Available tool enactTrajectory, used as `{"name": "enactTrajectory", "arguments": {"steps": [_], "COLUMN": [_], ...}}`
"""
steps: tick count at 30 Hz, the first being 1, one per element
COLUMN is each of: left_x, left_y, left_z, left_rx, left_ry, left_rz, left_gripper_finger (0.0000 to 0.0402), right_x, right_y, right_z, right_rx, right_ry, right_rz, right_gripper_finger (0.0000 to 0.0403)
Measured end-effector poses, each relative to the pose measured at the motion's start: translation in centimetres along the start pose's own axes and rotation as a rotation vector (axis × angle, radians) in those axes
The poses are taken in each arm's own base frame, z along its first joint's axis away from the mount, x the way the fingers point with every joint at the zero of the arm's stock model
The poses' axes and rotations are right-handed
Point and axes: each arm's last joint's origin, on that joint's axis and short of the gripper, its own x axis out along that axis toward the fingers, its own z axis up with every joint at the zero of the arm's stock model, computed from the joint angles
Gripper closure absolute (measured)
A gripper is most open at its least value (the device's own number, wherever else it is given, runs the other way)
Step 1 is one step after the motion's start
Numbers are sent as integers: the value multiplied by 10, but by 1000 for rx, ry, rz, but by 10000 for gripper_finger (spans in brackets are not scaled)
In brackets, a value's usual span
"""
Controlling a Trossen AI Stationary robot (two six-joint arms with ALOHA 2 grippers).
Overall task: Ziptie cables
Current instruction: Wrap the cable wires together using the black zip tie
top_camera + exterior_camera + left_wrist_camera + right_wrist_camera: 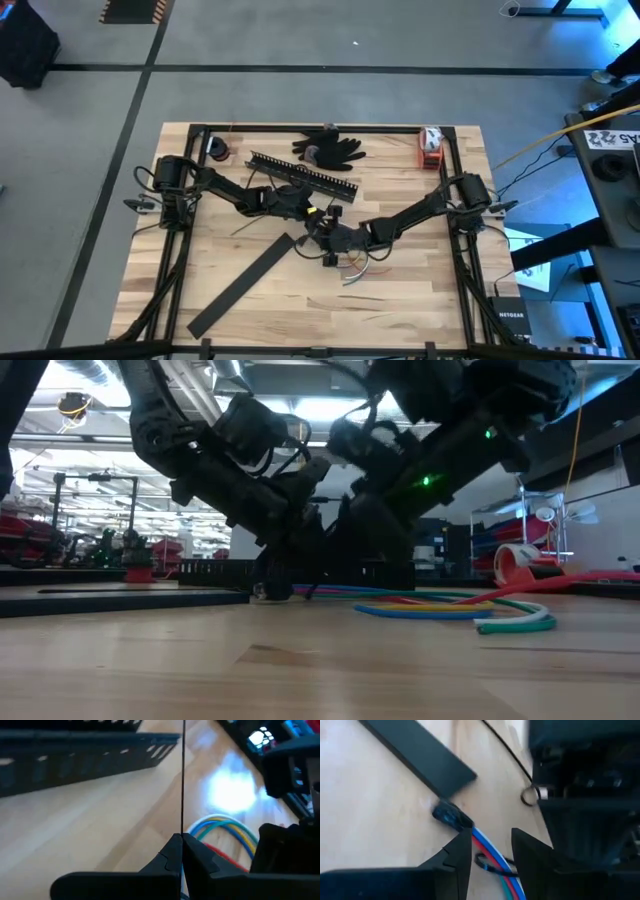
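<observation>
Left hand [181,851] pinching 1 ziptie [182,780]

We see a wooden table [420,300]; a long slotted black bar [303,175] lies near its far side; a black glove [328,147] rests beyond it; a flat black strip [240,286] lies slantwise; an orange box [430,148] sits at the far right corner.

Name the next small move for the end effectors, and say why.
Probably the left end effector should pull the ziptie's free end to tighten the loop round the cables. It is shut on the ziptie, which stands straight out from its tips, while the right end effector straddles the cables on the table. A loop already shows round the cables.
</observation>
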Motion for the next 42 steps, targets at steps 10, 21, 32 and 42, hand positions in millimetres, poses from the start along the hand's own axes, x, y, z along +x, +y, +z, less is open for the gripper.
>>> {"name": "enactTrajectory", "arguments": {"steps": [10,21,32,42], "left_x": [0,0,0,-3], "left_y": [5,6,13,19], "left_z": [4,3,6,30], "left_rx": [-82,-136,-97,-40], "left_ry": [-23,-25,-10,-12], "left_rz": [33,44,60,-97], "left_gripper_finger": [401,401,401,401], "right_x": [17,51,46,27], "right_y": [16,6,7,2], "right_z": [-9,-3,13,26], "right_rx": [-107,-62,-42,-17], "right_ry": [36,73,130,154], "right_rz": [20,71,194,246], "right_gripper_finger": [272,272,387,396]}}
